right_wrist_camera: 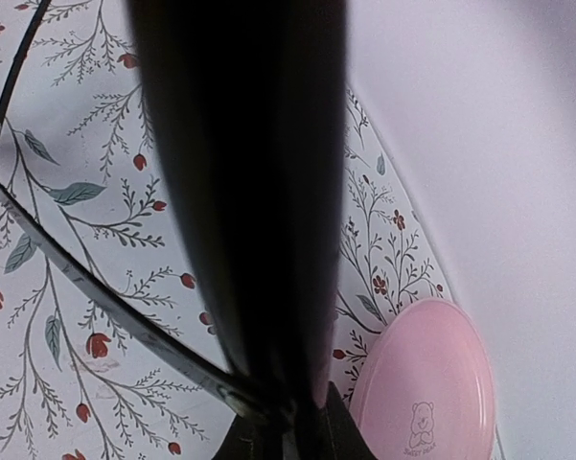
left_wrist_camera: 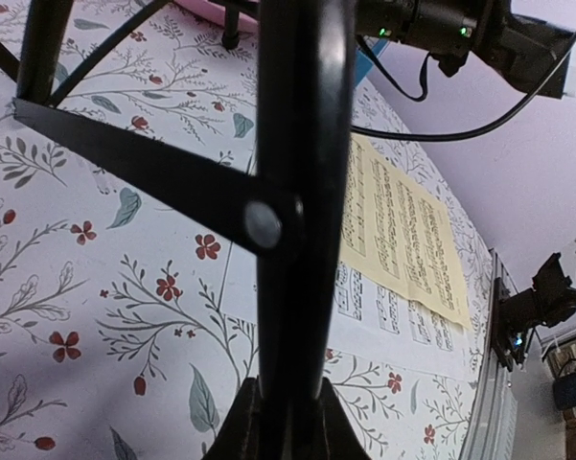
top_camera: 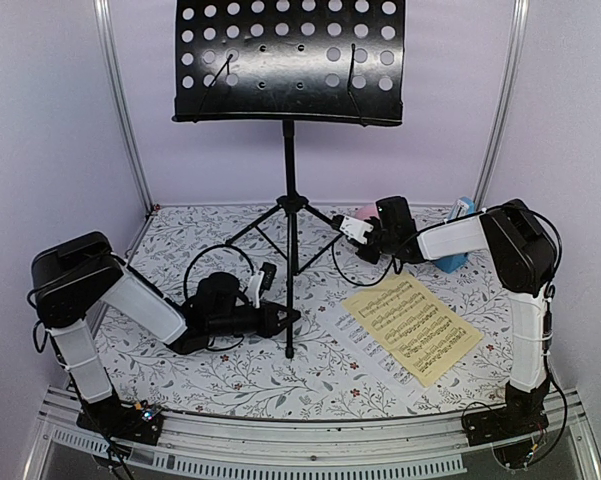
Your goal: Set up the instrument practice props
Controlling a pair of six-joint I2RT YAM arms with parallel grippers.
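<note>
The black perforated music stand (top_camera: 290,60) is upright on its tripod mid-table. My left gripper (top_camera: 286,318) lies low and is shut on the front tripod leg (left_wrist_camera: 302,144), which runs up between its jaws (left_wrist_camera: 288,422). My right gripper (top_camera: 348,228) is shut on the right rear leg (right_wrist_camera: 249,172), which fills the gap between its jaws (right_wrist_camera: 297,431). A pale-yellow music sheet (top_camera: 412,328) lies flat at front right, overlapping a white sheet (top_camera: 365,338). Both also show in the left wrist view, the yellow sheet (left_wrist_camera: 403,240) over the white sheet (left_wrist_camera: 383,311). A blue metronome (top_camera: 462,212) stands behind the right forearm.
A pink round plate (top_camera: 364,212) lies at the back near the wall, right beside the right gripper, the same plate (right_wrist_camera: 426,383) showing close to its jaws. Metal frame posts (top_camera: 120,100) stand at both back corners. The floral tablecloth (top_camera: 180,370) covers the table.
</note>
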